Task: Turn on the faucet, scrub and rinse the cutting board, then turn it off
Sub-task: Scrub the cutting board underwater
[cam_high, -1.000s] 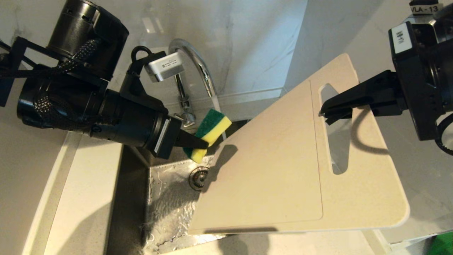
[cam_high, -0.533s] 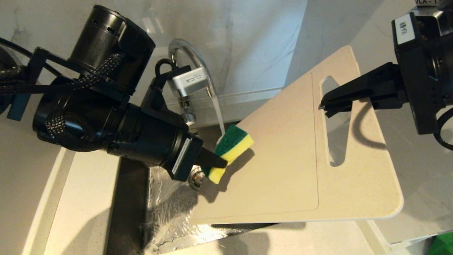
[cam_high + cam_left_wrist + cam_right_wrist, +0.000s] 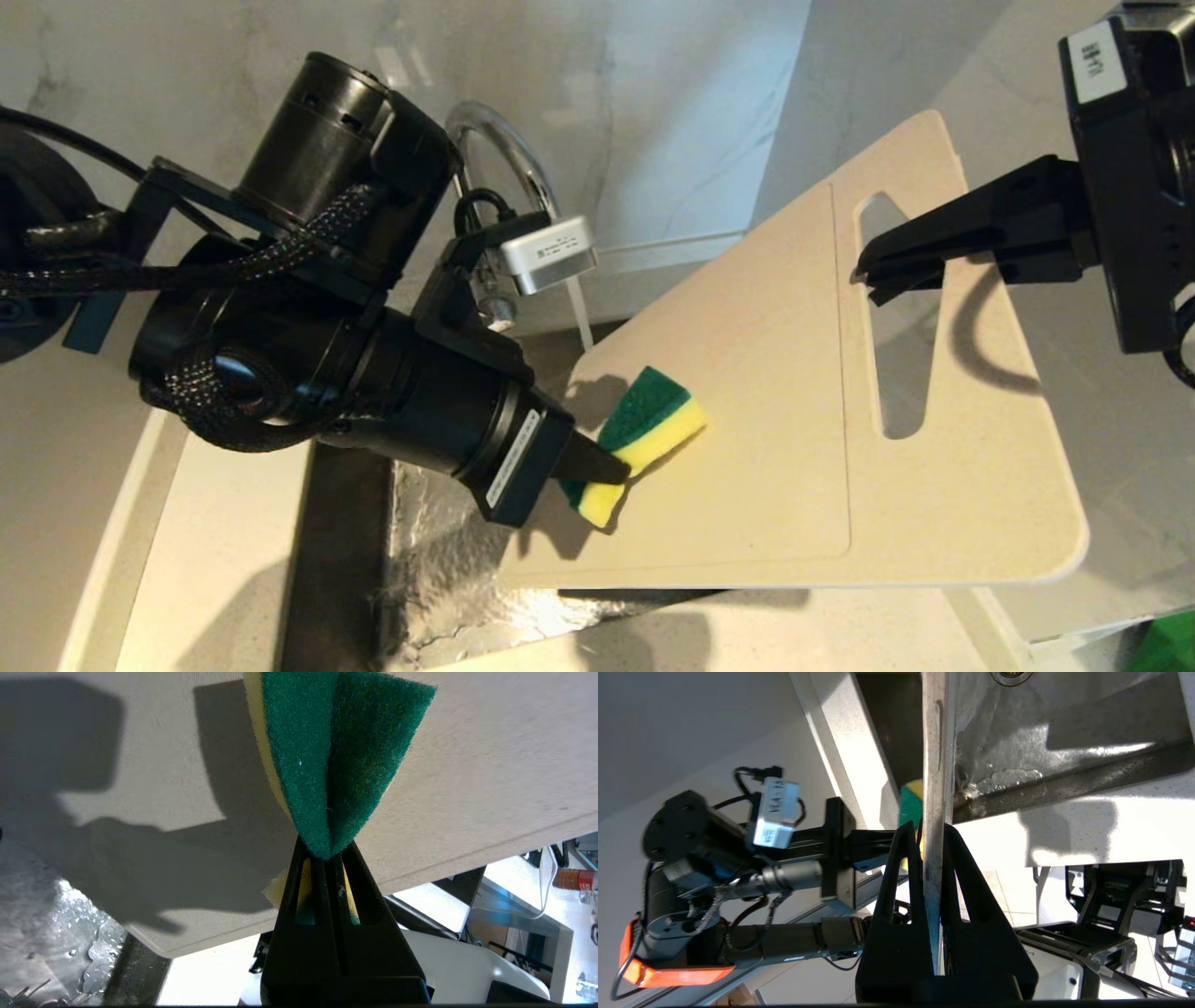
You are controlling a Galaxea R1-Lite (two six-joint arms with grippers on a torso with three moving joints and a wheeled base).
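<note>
The cream cutting board (image 3: 747,439) is held tilted over the sink, its low corner toward the basin. My right gripper (image 3: 873,271) is shut on its edge beside the slot handle (image 3: 892,317); the right wrist view shows the board (image 3: 934,765) edge-on between the jaws of that gripper (image 3: 930,833). My left gripper (image 3: 611,467) is shut on a green-and-yellow sponge (image 3: 644,434) lying against the board's face, and in the left wrist view that gripper (image 3: 327,851) pinches the sponge (image 3: 331,760) in front of the board (image 3: 467,765). The chrome faucet (image 3: 509,149) arches behind my left arm, with a thin water stream (image 3: 579,322) falling from it.
The steel sink (image 3: 439,560) is wet below the board, with pale counter (image 3: 215,541) on its left and along the front. A marble wall rises behind. Something green (image 3: 1167,644) sits at the lower right corner.
My left gripper has carried the sponge from beside the stream rightward and down onto the board's face. The right gripper has lifted the board's handle end slightly.
</note>
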